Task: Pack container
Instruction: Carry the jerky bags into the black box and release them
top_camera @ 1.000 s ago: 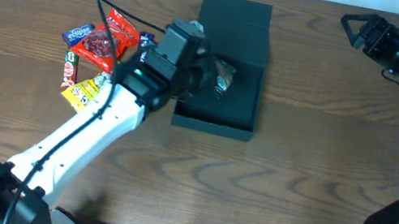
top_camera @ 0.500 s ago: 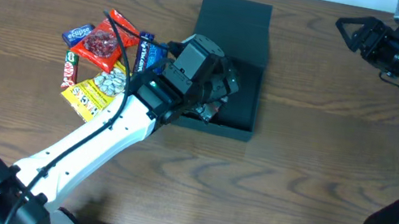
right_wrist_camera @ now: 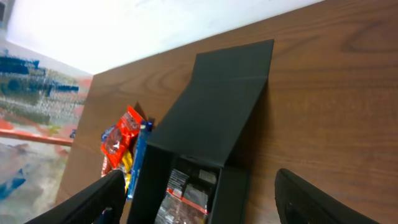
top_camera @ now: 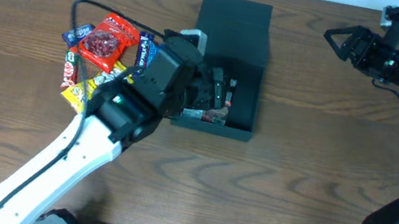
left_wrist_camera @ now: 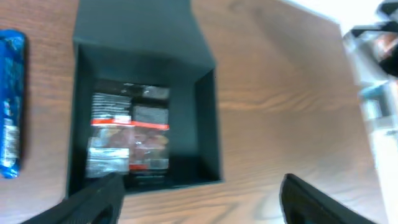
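Container point(top_camera: 243, 95): matte near-black card, square and shallow, crisp folded edges, placed at mid-counter toward the far side. Hinged flap lid thrown open away from the robot; flat on the wood or propped, not determinable. Inside, toward the near wall: one snack packet point(left_wrist_camera: 130, 134), flat, rectangular, glossy film, dark panels with red bands and a clear window over reddish contents. Remainder of the box floor bare and dull. Counter point(top_camera: 293, 186): brown wood-grain surface, smooth, low sheen. Left of the container, just beside its wall: loose heap of crinkled foil and film wrappers, including a red packet point(top_camera: 105, 38), a narrow blue packet point(top_camera: 144, 51) nearest the box, and a yellow packet point(top_camera: 79, 92) partly under the left arm. Left fingers point(left_wrist_camera: 102, 194): dark, blunt, matte, spread wide over the near rim of the container, nothing gripped between them; contact with the snack packet not determinable. Right fingers point(right_wrist_camera: 93, 202): likewise dark and tapered, spread wide, empty, at the far right of the counter, well apart from the container and angled toward its open flap. Black cable looped above the heap, beside the left arm.
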Controlling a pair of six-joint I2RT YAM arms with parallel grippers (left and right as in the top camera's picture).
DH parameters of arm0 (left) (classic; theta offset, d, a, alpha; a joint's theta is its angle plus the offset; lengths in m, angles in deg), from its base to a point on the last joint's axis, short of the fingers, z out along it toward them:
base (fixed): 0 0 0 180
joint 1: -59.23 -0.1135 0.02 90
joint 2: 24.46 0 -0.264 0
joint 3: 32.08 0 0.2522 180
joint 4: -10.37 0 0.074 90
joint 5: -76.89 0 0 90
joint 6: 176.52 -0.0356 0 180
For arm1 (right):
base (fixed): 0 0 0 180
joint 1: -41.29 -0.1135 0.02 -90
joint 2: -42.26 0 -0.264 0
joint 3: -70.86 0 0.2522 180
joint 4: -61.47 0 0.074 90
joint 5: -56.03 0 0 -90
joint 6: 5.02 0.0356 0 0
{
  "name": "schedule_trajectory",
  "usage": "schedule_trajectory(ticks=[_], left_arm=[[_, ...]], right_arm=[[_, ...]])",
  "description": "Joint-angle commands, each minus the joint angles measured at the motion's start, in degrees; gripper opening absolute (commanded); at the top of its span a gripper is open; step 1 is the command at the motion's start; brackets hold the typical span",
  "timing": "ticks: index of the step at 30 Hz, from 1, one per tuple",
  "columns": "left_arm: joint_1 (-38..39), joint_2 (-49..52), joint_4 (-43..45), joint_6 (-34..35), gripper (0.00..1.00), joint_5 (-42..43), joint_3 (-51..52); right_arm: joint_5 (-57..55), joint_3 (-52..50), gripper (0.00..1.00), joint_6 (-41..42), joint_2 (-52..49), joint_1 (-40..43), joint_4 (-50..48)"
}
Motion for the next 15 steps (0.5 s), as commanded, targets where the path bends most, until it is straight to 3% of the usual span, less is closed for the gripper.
schedule_trajectory(ticks=[1, 3, 4, 5, 6, 8, 15], left_arm=[[-0.33, 4.46, -0.33, -7.72, 0.64, -1.2, 0.09], [-0.33, 7.76, 0.15, -10.71, 0.37, -0.81, 0.09], [-0.33, 9.42, 0.33, -11.67, 0.13, -0.39, 0.09], [-0.33, 11.39, 0.42, -12.83, 0.06, 0.2, 0.09], [-0.33, 13.33, 0.42, -14.03, 0.06, 1.22, 0.09], [-0.35, 16.96, 0.63, -16.35, 0.06, 4.09, 0.07], [-0.61, 25.75, 4.39, -19.45, 0.06, 4.15, 0.07]], right_arm=[[-0.31, 0.35, 0.72, -3.02, 0.35, -0.39, 0.5], [-0.35, 0.35, 0.58, -5.07, 0.35, -0.52, 1.27], [-0.81, 0.35, 0.46, -5.84, 0.35, -0.57, 1.6], [-2.01, 0.35, 0.36, -5.86, 0.35, -0.57, 1.77], [-3.23, 0.35, 0.28, -5.86, 0.35, -0.55, 1.84], [-5.55, 0.35, 0.22, -5.88, 0.35, -0.52, 1.81], [-8.76, 0.35, 0.24, -7.43, 0.35, -0.39, 1.11]])
